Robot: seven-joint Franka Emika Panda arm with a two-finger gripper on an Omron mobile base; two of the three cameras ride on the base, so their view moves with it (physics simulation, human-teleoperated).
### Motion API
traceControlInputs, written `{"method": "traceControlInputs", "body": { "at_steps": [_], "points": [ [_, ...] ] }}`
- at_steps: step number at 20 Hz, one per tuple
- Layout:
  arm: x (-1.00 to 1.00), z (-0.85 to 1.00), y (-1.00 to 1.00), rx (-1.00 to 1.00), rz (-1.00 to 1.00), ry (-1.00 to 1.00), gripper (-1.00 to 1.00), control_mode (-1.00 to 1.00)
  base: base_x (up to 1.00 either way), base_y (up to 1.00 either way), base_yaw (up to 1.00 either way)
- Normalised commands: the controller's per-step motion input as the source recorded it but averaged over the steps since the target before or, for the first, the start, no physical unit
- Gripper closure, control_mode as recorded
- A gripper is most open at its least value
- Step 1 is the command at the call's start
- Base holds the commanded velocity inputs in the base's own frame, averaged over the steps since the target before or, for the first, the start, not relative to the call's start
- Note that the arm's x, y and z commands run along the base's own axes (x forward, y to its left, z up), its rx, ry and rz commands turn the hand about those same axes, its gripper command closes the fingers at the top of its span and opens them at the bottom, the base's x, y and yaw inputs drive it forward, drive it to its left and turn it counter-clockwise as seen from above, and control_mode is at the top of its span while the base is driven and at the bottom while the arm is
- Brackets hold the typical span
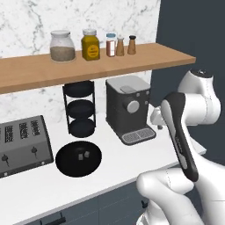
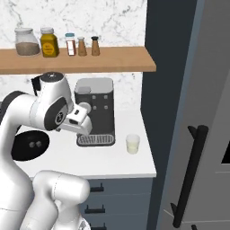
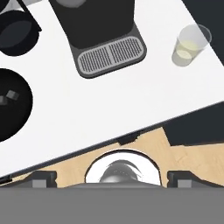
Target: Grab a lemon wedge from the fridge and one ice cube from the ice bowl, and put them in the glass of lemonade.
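Observation:
The glass of lemonade (image 2: pixel 132 143) (image 3: pixel 190 43) stands on the white counter, right of the coffee machine (image 2: pixel 96 108). The ice bowl (image 1: pixel 79 158) (image 3: pixel 13 109), a shallow black dish, lies left of that machine and holds two ice cubes (image 1: pixel 83 154). At the right, the dark grey fridge (image 2: pixel 211 112) has its door closed, so the lemon wedge is hidden. My gripper (image 3: pixel 112 178) hangs high over the counter's front edge, pointing down. Its fingertips (image 3: pixel 43 178) stand far apart, open, with nothing between them.
A black three-tier rack (image 1: pixel 80 107) stands behind the ice bowl and a toaster (image 1: pixel 22 145) to its left. A wooden shelf (image 1: pixel 88 66) with several jars runs above the counter. The fridge's black bar handle (image 2: pixel 191 175) juts out at the right.

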Motion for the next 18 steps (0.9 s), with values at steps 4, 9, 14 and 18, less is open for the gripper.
{"method": "traceControlInputs", "body": {
  "at_steps": [4, 9, 14, 18],
  "points": [
    [0.03, -0.19, 0.30, 0.00, 0.00, 0.00, -1.00, -1.00, 0.00, 0.00, 0.00],
    [0.03, -0.43, 0.66, 0.00, 0.06, 0.03, -1.00, -1.00, 0.00, 0.00, 0.00],
    [0.19, -0.48, 0.98, 0.00, 0.08, 0.03, -1.00, -1.00, 0.00, 0.00, 0.00],
    [0.31, -0.36, 0.99, 0.00, 0.15, 0.09, -1.00, -1.00, 0.00, 0.00, 0.00]
  ]
}}
